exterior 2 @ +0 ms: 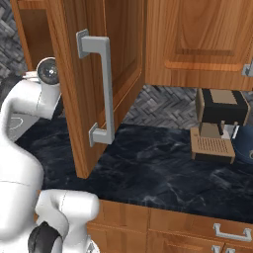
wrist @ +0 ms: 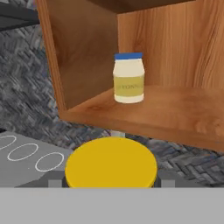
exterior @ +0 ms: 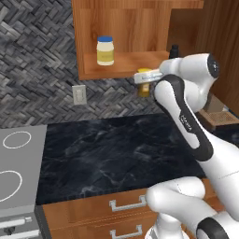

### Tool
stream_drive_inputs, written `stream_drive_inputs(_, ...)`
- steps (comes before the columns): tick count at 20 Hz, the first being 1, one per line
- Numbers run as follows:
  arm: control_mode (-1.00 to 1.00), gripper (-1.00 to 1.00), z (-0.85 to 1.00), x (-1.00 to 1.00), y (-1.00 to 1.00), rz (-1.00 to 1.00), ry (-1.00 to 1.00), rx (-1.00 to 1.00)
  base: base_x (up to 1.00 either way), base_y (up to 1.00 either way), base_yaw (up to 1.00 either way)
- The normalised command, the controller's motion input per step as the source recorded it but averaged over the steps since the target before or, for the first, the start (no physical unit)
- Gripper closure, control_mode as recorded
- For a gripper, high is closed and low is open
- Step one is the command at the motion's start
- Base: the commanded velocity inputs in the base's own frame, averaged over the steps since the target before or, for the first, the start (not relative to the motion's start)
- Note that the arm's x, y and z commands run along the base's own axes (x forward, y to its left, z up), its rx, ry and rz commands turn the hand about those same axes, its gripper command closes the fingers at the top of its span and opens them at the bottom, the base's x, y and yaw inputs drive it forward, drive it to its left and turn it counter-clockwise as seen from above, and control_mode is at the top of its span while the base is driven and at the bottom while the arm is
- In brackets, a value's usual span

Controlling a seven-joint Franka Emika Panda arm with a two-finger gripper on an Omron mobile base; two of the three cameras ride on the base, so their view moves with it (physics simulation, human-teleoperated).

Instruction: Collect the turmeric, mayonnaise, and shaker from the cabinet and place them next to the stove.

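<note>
Fingers clamped at about half spread on either side of the small jar with the yellow lid and brownish-yellow body, the turmeric, with the grey finger tips just peeking out beside the lid at the bottom centre of the hand view. Seen in the left base view at upper centre-right: same jar gripped by the two-finger gripper, held in the air just below and in front of the shelf edge of the reddish-brown wooden wall cabinet, well above the black marbled countertop. Left standing on the shelf board, upper middle of the frame: cream-white rounded mayonnaise jar with blue lid and pale yellow label, upright. Glimpsed at the right end of the shelf, behind the white arm: tiny near-black bottle-shaped shaker, mostly hidden. Flat grey stove with white ring outlines lay at the lower left, well apart from the held jar. Judged light and rigid, with a smooth, probably slippery body, so best held across the body under the lid, as here, and kept upright during the carry. Judged heavier and wider: the mayonnaise, calling for a broader spread of the fingers around its middle. Open cabinet door with grey handle stood at the upper left of the right base view.
</note>
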Motion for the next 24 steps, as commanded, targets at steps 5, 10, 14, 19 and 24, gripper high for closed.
stream_drive_inputs(5,-1.0,1.0,-0.62,-0.88,0.3,0.32,0.05,-0.05,0.0,0.0,0.0)
stream_drive_inputs(10,-1.0,1.0,-0.68,-0.54,0.64,0.37,0.14,-0.15,0.0,0.0,0.0)
stream_drive_inputs(14,-1.0,1.0,-0.62,0.1,0.96,0.27,0.16,-0.1,0.0,0.0,0.0)
stream_drive_inputs(19,-1.0,1.0,-0.5,0.6,0.71,0.2,0.08,0.02,0.0,0.0,0.0)
stream_drive_inputs(24,-1.0,1.0,-0.44,0.71,0.44,0.15,0.01,0.09,0.0,0.0,0.0)
